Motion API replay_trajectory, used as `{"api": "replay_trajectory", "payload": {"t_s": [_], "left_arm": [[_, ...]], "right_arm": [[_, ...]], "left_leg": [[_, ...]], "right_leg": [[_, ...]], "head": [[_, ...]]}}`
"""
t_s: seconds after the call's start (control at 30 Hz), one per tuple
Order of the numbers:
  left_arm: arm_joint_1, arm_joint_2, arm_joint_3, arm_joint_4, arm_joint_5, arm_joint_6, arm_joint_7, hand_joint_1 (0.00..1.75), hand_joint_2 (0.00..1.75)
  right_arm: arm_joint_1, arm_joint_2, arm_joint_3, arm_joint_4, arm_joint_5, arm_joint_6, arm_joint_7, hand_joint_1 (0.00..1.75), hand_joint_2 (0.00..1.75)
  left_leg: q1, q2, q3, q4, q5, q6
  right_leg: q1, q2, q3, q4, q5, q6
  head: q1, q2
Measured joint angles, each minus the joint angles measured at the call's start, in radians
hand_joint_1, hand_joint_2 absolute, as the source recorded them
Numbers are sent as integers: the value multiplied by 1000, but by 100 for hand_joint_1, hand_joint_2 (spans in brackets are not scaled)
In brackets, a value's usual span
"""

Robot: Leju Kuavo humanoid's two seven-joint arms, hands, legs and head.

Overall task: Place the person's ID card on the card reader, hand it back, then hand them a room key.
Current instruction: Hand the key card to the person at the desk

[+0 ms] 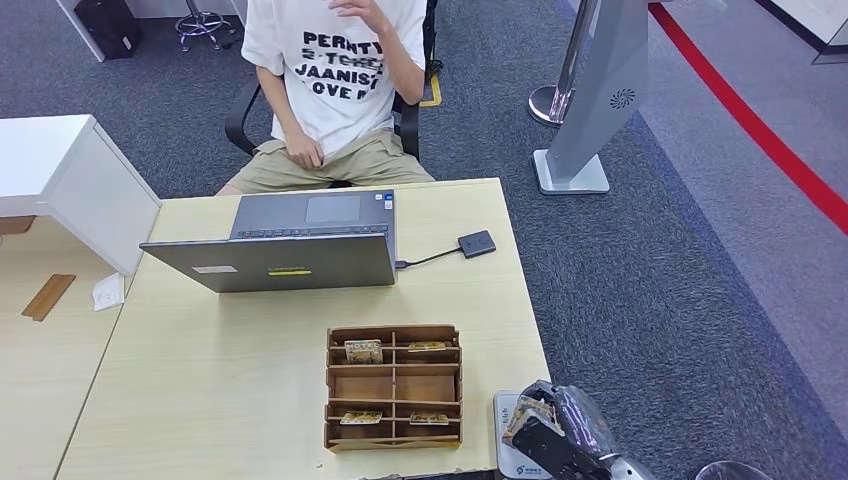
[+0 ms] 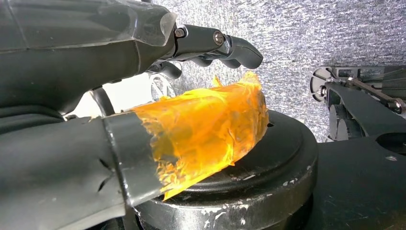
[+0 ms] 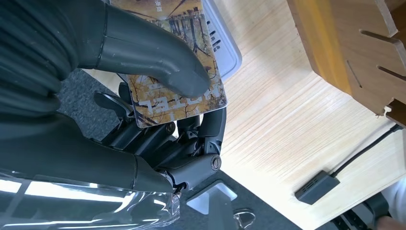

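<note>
Right hand [image 1: 552, 428] grips a yellow-brown printed hotel card [image 3: 181, 94] at the near right corner of the pale wooden table [image 1: 240, 360].

The thumb presses the card against the dark fingers [image 3: 158, 139]; under it lies the white flat card reader [image 1: 508, 440], at the table edge just right of the brown wooden compartment box [image 1: 394, 386], where more cards stand in the far and near slots. Farther back an open grey laptop [image 1: 290, 245] stands between the box and the seated person in a white printed T-shirt [image 1: 335, 70], and a small black adapter on a cable [image 1: 477, 243] lies to its right. A grey kiosk stand [image 1: 590, 110] rises from the carpet beyond the table's right side. The left hand [image 2: 143, 96] hangs over a dark round part, thumb wrapped in orange tape [image 2: 206, 129], fingers apart, holding nothing.
</note>
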Motion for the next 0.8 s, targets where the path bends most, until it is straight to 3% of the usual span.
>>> {"api": "replay_trajectory", "payload": {"t_s": [0.8], "left_arm": [[0, 0, 0, 0, -2, 0, 0, 0, 0]], "right_arm": [[-13, 0, 11, 23, 1, -1, 4, 175, 175]], "left_leg": [[0, 0, 0, 0, 0, 0]], "right_leg": [[0, 0, 0, 0, 0, 0]], "head": [[0, 0]]}}
